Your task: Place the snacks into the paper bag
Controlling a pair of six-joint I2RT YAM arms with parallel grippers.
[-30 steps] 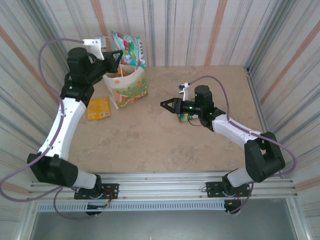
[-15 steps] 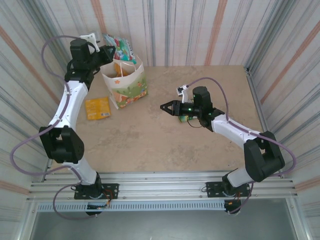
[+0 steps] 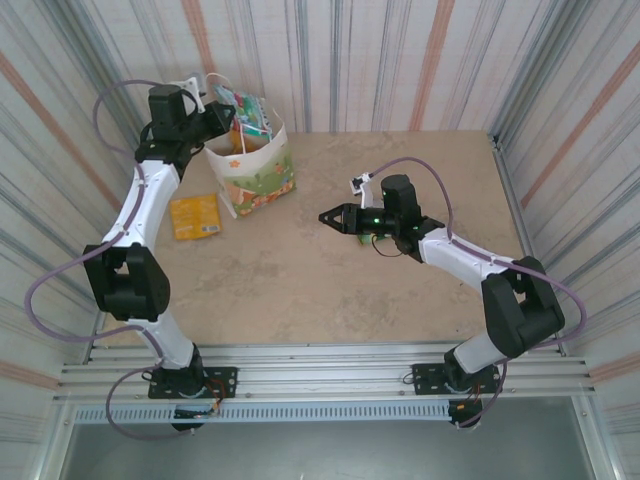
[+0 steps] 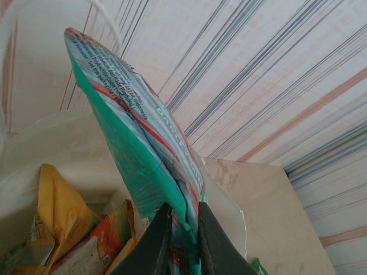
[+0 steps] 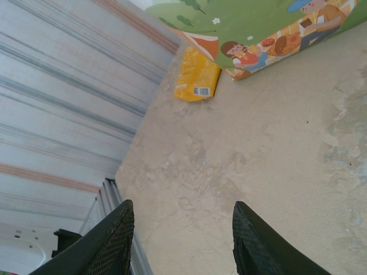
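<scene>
So, the left pincer is clamped narrow on the bottom edge of a green-and-white packet, which is held upright with its top tilted a bit away. From the top view, the left pincer is seen raised right over the mouth of the paper bag, with the packet's lower end dipped into the opening. Inside the bag, just below the grip, a yellow packet and an orange packet can be made out, leaned against the white bag wall.

The right pincer is held about half open with nothing between its fingers, only bare worktop is seen through the gap. It's parked low over the middle of the worktop, pointed toward the bag but well apart from it.

One yellow-orange packet is left lying flat just beside the bag, on its left side.
</scene>
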